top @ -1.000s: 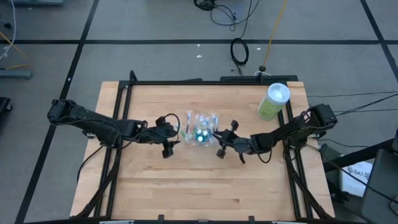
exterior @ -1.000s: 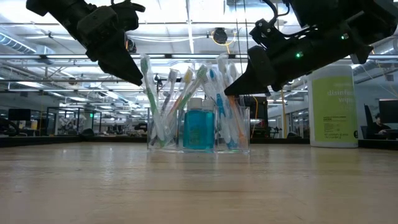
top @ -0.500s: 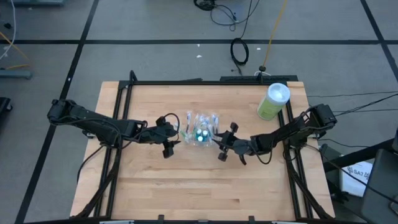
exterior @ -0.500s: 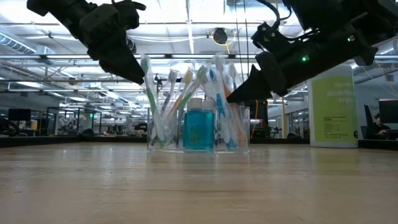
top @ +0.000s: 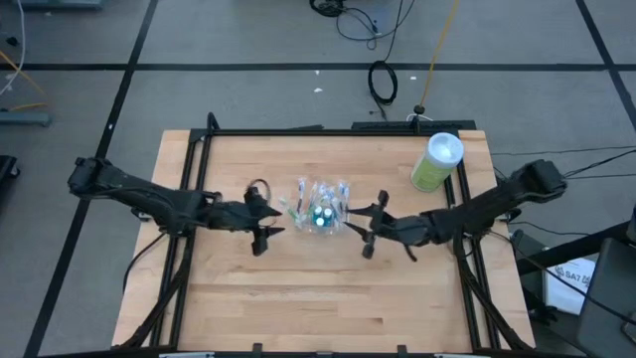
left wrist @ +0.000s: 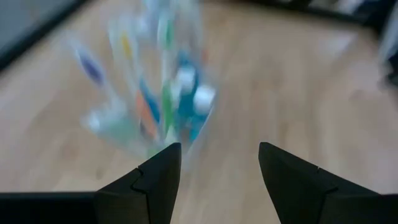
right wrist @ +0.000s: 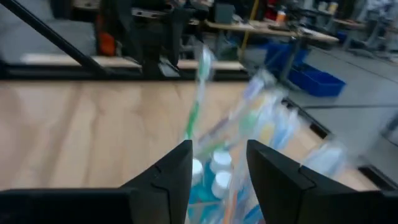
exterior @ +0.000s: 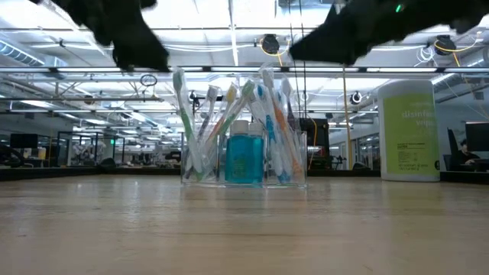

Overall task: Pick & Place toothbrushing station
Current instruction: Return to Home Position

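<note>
Both parted: left tool [left wrist: 219, 163], right tool [right wrist: 219, 157] flank organizer [top: 318, 208]; wooden table [exterior: 244, 229]; hall [exterior: 69, 141] behind

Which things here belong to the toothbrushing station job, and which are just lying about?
Job: clear organizer; toothbrushes standing in it; teal bottles inside; left gripper and right gripper flanking it, empty.
Lying about: green canister by the table's right edge; cable coil on the floor.

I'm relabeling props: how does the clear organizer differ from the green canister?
The clear organizer is see-through, low and open-topped, toothbrushes sticking out; the green canister is opaque, taller, white-lidded. The organizer stands mid-table between the open left gripper and open right gripper; the canister at the far right corner. Both stand upright.
</note>
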Tool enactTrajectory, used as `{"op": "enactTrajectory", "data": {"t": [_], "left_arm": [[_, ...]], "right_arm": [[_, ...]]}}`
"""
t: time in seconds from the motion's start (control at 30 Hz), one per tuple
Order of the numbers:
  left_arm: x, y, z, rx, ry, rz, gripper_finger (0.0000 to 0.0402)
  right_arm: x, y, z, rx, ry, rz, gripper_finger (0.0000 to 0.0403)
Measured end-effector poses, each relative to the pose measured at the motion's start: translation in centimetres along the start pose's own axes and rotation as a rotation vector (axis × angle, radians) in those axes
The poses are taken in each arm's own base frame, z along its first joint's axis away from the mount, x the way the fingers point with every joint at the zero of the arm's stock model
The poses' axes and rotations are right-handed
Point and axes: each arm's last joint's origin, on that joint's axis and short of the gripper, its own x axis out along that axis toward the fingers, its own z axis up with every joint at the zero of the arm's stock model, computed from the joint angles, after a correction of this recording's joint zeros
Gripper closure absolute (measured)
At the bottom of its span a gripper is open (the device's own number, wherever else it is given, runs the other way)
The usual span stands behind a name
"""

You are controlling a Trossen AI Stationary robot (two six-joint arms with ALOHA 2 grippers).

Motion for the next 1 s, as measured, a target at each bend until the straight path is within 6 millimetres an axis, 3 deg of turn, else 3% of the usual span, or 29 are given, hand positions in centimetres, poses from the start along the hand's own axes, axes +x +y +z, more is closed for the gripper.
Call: {"op": "enactTrajectory", "data": {"t": [0.23, 0.37, 0.5, 0.67, 0.87, 1.0], "left_arm": [[-6.8, 0.2, 1.3, 0.123, -0.214, -0.123, 0.0179], [-10.1, 1.1, 1.0, 0.21, -0.291, -0.161, 0.0179], [-11.7, 2.1, -0.3, 0.289, -0.378, -0.182, 0.0179], [-11.7, 3.3, -3.0, 0.304, -0.477, -0.192, 0.0179], [-11.7, 4.5, -5.3, 0.294, -0.546, -0.192, 0.0179], [-11.9, 5.1, -6.2, 0.308, -0.568, -0.176, 0.0179]], "right_arm": [[-4.9, -2.4, 3.4, -0.004, -0.006, 0.396, 0.0263], [-7.8, -4.1, 4.2, -0.001, -0.036, 0.486, 0.0263], [-9.8, -5.1, 2.4, -0.041, -0.143, 0.678, 0.0264], [-11.3, -6.2, -1.2, -0.005, -0.363, 0.846, 0.0264], [-11.7, -7.9, -5.2, 0.022, -0.42, 0.774, 0.0264], [-11.9, -8.8, -5.4, 0.047, -0.443, 0.745, 0.0264]]}}
